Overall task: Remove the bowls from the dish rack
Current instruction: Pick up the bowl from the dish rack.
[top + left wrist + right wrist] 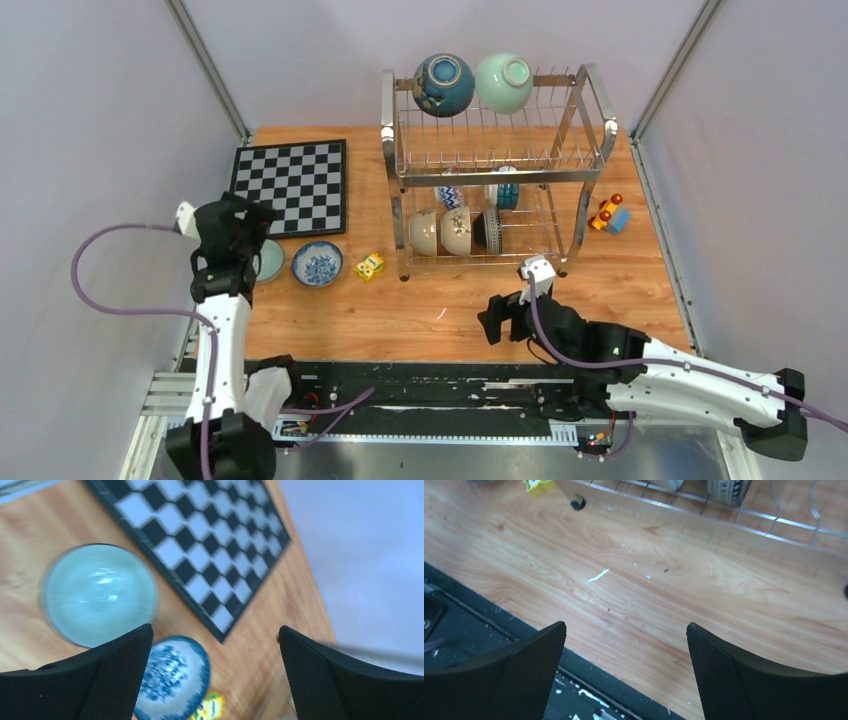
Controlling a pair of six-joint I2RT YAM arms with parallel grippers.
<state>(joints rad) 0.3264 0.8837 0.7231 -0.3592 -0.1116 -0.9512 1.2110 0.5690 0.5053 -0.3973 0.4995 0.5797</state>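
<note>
The silver wire dish rack (500,177) stands at the back middle of the table. A dark blue bowl (443,84) and a mint green bowl (504,82) sit on its top tier. Two cream bowls (440,231) and a dark-rimmed bowl (489,230) stand in the lower tier, with two more behind them. A mint bowl (99,594) and a blue-patterned bowl (317,264) rest on the table at the left. My left gripper (245,225) hovers open and empty above the mint bowl. My right gripper (500,318) is open and empty, low over the table in front of the rack (704,520).
A chessboard (290,187) lies at the back left. A small yellow block (370,266) sits by the rack's front left leg. A toy car (609,214) is right of the rack. The black base rail (469,630) runs along the table's near edge.
</note>
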